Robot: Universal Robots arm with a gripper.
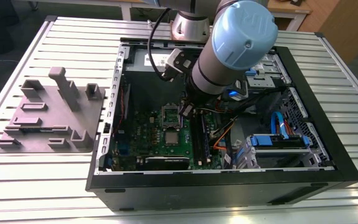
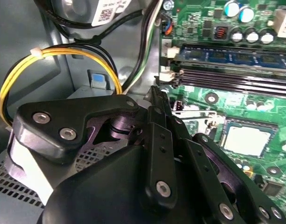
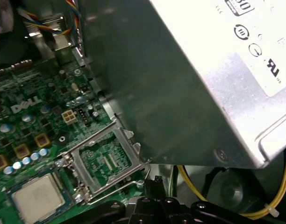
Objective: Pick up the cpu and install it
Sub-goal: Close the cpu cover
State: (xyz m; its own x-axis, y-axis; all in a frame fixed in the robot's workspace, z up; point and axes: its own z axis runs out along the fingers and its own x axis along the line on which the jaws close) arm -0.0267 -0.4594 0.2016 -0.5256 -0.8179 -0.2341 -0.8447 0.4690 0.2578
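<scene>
Soft even light, shadows inside the case (image 1: 229, 189), glare on silver power supply (image 3: 218, 93).

cpu (image 1: 171, 137) on motherboard (image 1: 143, 134) | motherboard in case (image 1: 229, 186) | fixture (image 1: 48, 116) beside case

Exterior view looks down into computer case (image 1: 216, 186), both wrist views close over its motherboard (image 3: 49, 126)

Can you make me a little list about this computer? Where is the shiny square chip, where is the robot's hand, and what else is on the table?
cpu: lying flat on the green motherboard, beside the metal socket frame
gripper: inside the computer case, above the board, apart from the cpu, not holding it
computer case: open on top, standing on the slatted table
grey fixture: on the table, at the exterior view's left of the case
</scene>
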